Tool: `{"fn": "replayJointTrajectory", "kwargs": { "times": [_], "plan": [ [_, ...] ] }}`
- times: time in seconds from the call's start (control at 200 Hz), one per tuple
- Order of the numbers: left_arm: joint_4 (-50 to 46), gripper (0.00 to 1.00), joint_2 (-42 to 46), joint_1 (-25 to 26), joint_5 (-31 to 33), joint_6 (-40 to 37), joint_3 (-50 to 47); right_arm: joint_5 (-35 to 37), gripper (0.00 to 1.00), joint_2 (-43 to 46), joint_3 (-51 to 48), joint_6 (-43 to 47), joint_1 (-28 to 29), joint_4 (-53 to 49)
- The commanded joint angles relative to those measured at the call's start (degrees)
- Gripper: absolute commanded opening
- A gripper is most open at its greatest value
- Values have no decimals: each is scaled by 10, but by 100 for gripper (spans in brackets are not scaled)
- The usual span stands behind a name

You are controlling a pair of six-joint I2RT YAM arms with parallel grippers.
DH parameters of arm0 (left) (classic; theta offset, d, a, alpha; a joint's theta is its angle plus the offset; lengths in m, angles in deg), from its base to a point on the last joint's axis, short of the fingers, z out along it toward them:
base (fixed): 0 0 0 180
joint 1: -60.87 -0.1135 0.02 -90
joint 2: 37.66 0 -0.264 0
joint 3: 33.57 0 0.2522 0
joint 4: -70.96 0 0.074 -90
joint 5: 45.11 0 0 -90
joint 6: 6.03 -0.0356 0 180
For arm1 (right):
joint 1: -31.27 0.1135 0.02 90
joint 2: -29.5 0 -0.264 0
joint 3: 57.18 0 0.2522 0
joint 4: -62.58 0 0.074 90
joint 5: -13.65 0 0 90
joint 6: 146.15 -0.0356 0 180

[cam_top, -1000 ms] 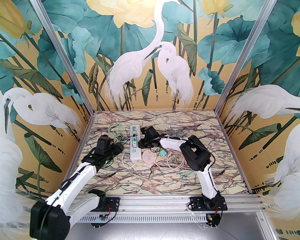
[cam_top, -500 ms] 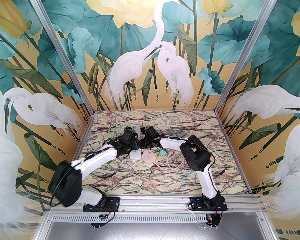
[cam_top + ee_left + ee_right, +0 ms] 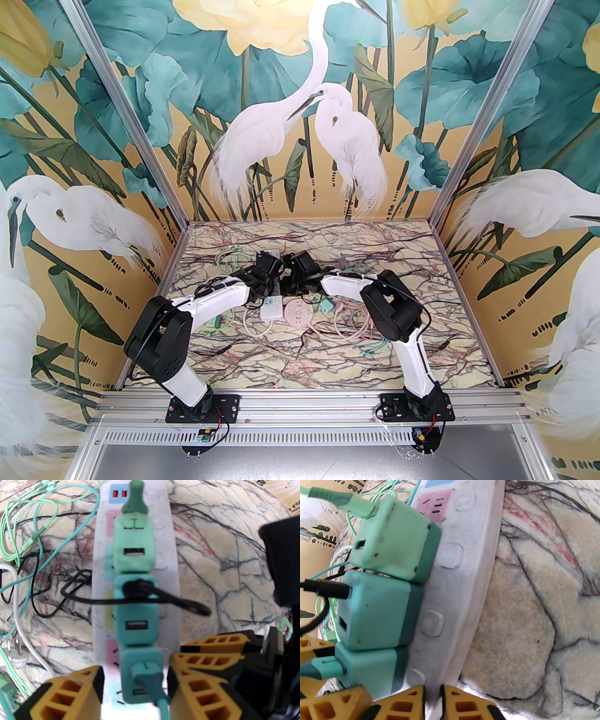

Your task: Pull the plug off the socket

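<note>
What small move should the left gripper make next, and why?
Probably close the left gripper: its open fingers straddle the nearest teal plug, while the right gripper seems to pinch the edge of the power strip, steadying it for the pull.

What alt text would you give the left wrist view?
The open left tool straddles the nearest teal cube-shaped charger plug, one of three seated in a row along a long white plastic power strip. A black cable loops from the middle plug, and the right tool clamps the strip's right edge.
</note>
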Motion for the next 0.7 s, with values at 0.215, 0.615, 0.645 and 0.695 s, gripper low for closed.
{"fn": "replayJointTrajectory", "kwargs": {
  "times": [0.215,0.615,0.645,0.695],
  "plan": [
    [3,39,-38,-14,0,-12,8,11,20,-49,-13,4,7,-51],
    [-11,26,-25,-14,-22,0,24,12,20,-66,-1,6,7,-64],
    [-16,26,-24,-13,-20,-1,28,12,20,-67,-1,6,8,-63],
    [-22,26,-25,-10,-11,-4,33,12,20,-68,0,6,7,-65]
  ]
}}
